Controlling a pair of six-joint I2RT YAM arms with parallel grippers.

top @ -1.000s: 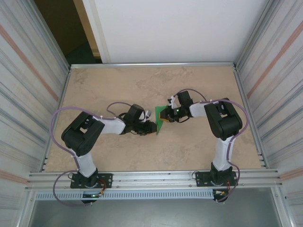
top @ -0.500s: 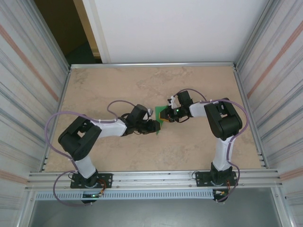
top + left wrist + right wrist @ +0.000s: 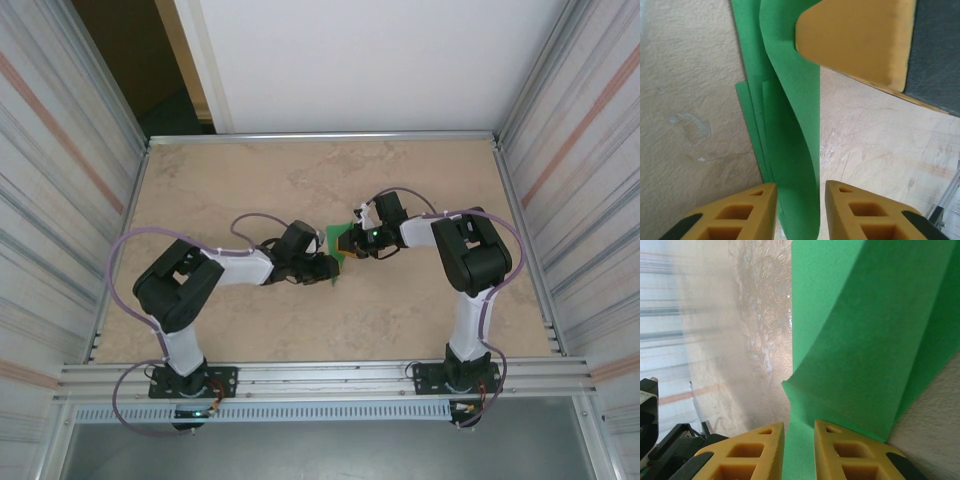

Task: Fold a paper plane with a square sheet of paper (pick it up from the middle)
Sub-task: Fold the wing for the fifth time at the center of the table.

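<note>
The bright green sheet of paper (image 3: 339, 250), folded into several layers, stands on edge mid-table between both grippers. My right gripper (image 3: 352, 241) is shut on its right part; in the right wrist view the paper (image 3: 865, 340) buckles where it runs between the nearly closed fingers (image 3: 799, 425). My left gripper (image 3: 328, 268) is at the paper's lower left end. In the left wrist view the curved layers (image 3: 790, 125) pass between the open left gripper (image 3: 800, 187), with a gap on the right side. One right finger (image 3: 855, 40) shows above.
The beige table (image 3: 250, 180) is framed by aluminium rails, with corrugated walls (image 3: 60, 200) on both sides. Both arm bases sit on the front rail (image 3: 320, 375). Purple cables loop beside each arm.
The left gripper has slid a little right, further onto the paper's lower end, and its elbow shifted. The right gripper and paper stayed put.
</note>
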